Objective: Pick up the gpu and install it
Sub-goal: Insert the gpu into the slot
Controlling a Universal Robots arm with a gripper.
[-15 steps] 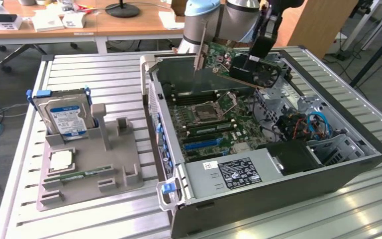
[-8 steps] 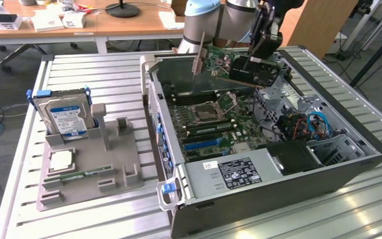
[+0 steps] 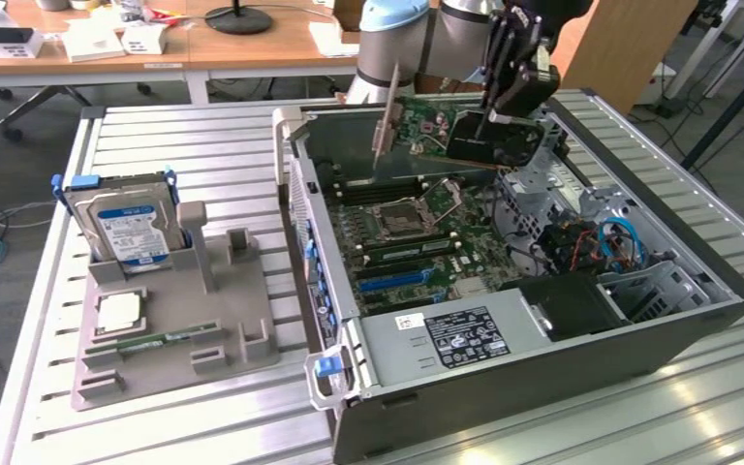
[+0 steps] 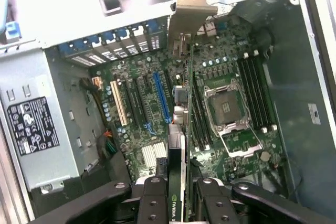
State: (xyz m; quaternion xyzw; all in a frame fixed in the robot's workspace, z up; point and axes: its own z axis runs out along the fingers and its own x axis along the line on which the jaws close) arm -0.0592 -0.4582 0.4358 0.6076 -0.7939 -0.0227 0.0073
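Pincer tight on the gpu, arm tilted downward above the open computer case, over its motherboard.

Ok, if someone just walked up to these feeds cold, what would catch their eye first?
Most striking is the gpu, clamped in the pincer and held above the open computer case. In the wrist view the card hangs edge-on over the green motherboard, close to its blue slot. On the exterior view's left, a hard drive with a blue label stands upright in a gray holder.
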